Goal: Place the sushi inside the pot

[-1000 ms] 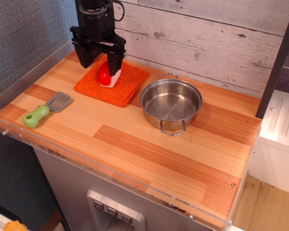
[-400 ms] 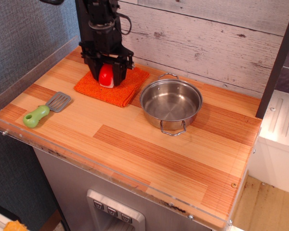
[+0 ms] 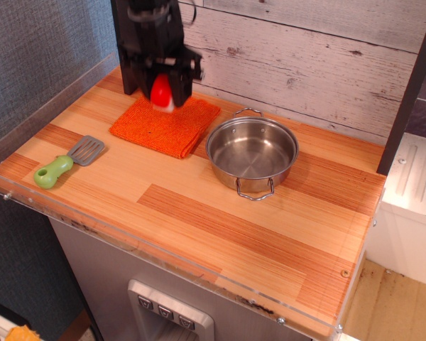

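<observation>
My gripper is clamped on the sushi, held above the orange cloth, at about 10 o'clock from the pot. Piece looks light, rigid, likely slick plastic; pinching across its sides at mid-height seems right.

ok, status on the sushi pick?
End effector shut on sushi, lifted clear of the orange cloth. Pot empty, to the right. Nothing between them; spatula far off at the left edge.
</observation>
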You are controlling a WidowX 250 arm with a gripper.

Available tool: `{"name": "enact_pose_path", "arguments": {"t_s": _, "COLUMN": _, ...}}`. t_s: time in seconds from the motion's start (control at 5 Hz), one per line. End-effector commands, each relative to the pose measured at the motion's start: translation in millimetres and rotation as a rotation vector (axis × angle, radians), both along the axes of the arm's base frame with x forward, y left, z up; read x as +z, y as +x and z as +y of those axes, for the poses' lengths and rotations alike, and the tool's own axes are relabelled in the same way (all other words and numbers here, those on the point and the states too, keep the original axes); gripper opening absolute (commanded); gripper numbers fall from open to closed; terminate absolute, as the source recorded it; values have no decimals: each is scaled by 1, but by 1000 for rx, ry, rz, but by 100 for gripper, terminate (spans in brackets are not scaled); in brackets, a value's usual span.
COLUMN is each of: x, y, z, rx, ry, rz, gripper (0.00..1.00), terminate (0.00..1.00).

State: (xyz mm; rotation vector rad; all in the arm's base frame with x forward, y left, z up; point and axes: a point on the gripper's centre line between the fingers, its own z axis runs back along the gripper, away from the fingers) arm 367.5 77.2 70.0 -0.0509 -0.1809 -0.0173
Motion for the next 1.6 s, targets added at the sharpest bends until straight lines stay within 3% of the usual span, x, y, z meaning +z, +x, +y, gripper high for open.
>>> {"name": "enact_pose_path", "arguments": {"t_s": 0.0, "x": 41, "y": -14, "z": -77, "rx": -223, "ry": 23, "rz": -84, "gripper": 0, "terminate": 0}}
{"name": "enact_pose_path", "arguments": {"t_s": 0.4, "x": 14, "y": -4, "z": -100, "rx": -261, "ry": 40, "rz": -8, "gripper": 0, "terminate": 0}}
{"name": "enact_pose_path", "arguments": {"t_s": 0.6, "x": 7, "y": 0, "z": -90, "rx": -241, "ry": 18, "rz": 42, "gripper": 100, "terminate": 0}}
{"name": "enact_pose_path", "arguments": {"t_s": 1.0, "x": 34, "y": -12, "z": -80, "rx": -289, "ry": -27, "rz": 36, "gripper": 100, "terminate": 0}}
{"name": "enact_pose_path", "arguments": {"t_s": 1.2, "x": 70, "y": -36, "z": -50, "rx": -205, "ry": 21, "rz": -5, "gripper": 100, "terminate": 0}}
{"name": "enact_pose_path", "arguments": {"t_s": 1.4, "x": 77, "y": -45, "z": -27, "rx": -153, "ry": 21, "rz": -28, "gripper": 100, "terminate": 0}}
